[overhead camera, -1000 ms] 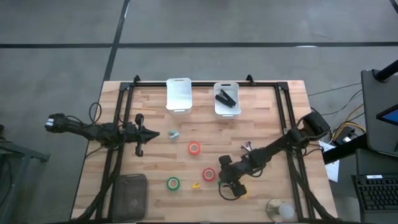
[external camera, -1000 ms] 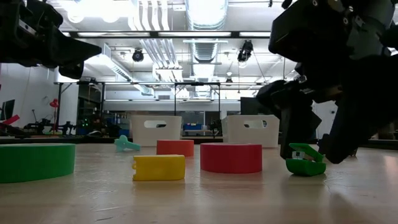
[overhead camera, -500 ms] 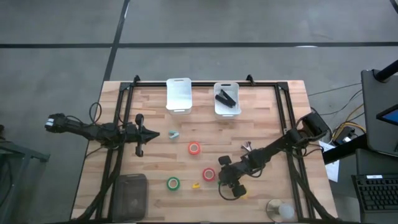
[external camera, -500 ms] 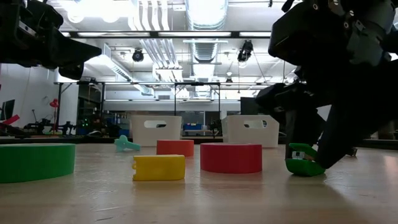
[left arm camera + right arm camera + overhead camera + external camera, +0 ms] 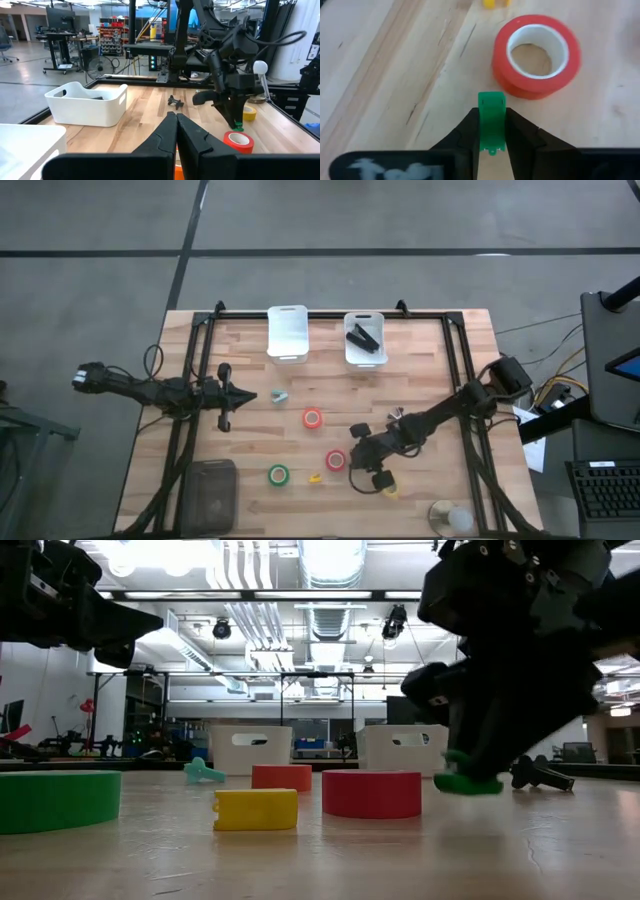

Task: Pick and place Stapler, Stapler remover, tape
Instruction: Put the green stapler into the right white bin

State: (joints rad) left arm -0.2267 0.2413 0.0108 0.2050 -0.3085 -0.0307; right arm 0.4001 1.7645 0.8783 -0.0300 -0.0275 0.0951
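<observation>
My right gripper is shut on a small green claw-shaped stapler remover, just above the table next to the red tape roll. The remover also shows in the low view. An orange-red roll, a green roll and a yellow roll lie flat on the wood. The black stapler lies in the right white bin. A teal remover lies near my left gripper, which is shut and hovers at the left. My right gripper pinches the green stapler remover by its two sides between both fingers. The fingers slant down at it from the table's right. The remover's rounded end sticks out past the fingertips, and it hangs just clear of the table.
An empty white bin stands at the far edge, left of the stapler's bin. A dark stapler remover lies right of the orange-red roll. A small yellow piece, a dark tray at the near left and a white ball are also there.
My right gripper has shut on the green stapler remover and raised it off the table, carrying it a little toward the red tape roll. The yellow roll beside it now shows more fully.
</observation>
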